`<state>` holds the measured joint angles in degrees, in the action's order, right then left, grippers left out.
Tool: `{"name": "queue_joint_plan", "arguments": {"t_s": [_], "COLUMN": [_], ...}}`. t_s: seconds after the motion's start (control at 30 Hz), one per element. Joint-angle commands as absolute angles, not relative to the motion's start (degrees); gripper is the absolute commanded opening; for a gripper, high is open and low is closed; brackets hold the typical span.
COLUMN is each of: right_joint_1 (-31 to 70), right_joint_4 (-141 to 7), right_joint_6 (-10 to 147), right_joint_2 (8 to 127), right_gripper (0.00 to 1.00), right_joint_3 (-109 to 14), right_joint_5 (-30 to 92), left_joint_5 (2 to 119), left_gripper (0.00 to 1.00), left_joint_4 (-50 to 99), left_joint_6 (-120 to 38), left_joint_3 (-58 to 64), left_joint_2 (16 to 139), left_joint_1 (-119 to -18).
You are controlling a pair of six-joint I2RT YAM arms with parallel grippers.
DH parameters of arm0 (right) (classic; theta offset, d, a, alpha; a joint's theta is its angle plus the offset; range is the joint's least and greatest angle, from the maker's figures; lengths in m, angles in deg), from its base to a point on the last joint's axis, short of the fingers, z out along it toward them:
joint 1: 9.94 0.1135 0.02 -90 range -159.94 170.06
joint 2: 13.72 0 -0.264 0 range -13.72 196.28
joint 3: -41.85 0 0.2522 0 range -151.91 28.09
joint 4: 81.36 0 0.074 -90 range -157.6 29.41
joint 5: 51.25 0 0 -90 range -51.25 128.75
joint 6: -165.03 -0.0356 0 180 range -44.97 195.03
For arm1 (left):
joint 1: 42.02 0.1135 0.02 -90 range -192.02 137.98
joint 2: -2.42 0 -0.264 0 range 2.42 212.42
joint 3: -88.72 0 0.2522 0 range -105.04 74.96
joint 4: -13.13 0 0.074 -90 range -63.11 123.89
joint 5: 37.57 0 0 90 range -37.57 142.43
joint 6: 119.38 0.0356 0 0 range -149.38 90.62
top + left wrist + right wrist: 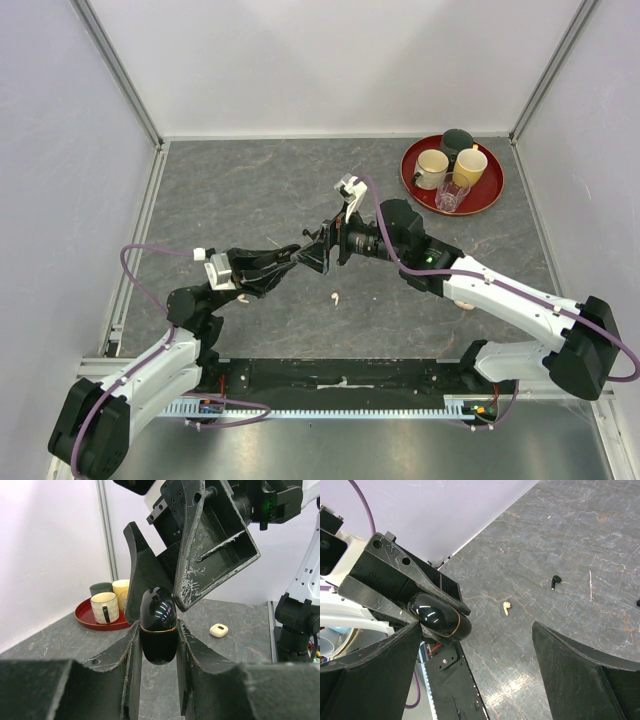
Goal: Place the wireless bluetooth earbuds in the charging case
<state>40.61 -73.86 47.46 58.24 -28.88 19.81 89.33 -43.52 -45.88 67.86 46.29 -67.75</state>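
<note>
Closest up, left fingers (303, 256) are clenching the charging case (158, 626), squeezing its lower half from both sides with the lid end sticking out. They are holding the case above the middle of the desk (250, 190), off the surface. Its gold seam is showing as one thin closed line, so the lid is looking shut. Right fingers (333, 243) are standing spread wide, released and carrying nothing. They are bracketing the lid end of the case; I cannot tell if either one is touching it.

A cream earbud (506, 608) is lying loose on the desk toward the middle of the near edge. A black earbud (555, 581) is lying near it but apart. A tray (412, 185) with cups (432, 168) is sitting in the far right corner, well apart from all this.

Handling guess:
- **Case:** it is looking like a hard glossy shell, light, rounded and slippery, so it is likely to squirt out under a skewed squeeze. The best hold is across the lower half below the seam, leaving the lid free to swing.
- **Buds:** they are looking tiny, stiff, smooth and nearly weightless, so they are likely to flick away or roll. Pinching each one across its body with the very tips, gently and square-on, is looking safest.
</note>
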Motion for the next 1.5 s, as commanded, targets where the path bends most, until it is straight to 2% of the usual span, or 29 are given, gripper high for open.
{"name": "queue_joint_plan", "arguments": {"t_s": [0.0,0.67,1.47], "right_joint_1": [41.0,41.0,40.9], "right_joint_4": [-74.3,-75.2,-78.1], "right_joint_6": [49.1,47.8,45.3], "right_joint_2": [57.5,59.8,60.5], "right_gripper": [0.98,0.98,0.98], "right_joint_3": [-28.3,-29.4,-31.3], "right_joint_5": [22.3,25.6,24.6], "left_joint_5": [89.0,94.9,95.9], "left_gripper": [0.02,0.02,0.02], "left_joint_4": [-46.2,-44.3,-42.5], "left_joint_6": [-44.0,-45.8,-46.2], "left_joint_3": [67.6,68.0,68.1], "left_joint_2": [46.6,42.4,41.5], "left_joint_1": [-67.9,-67.9,-67.9]}}
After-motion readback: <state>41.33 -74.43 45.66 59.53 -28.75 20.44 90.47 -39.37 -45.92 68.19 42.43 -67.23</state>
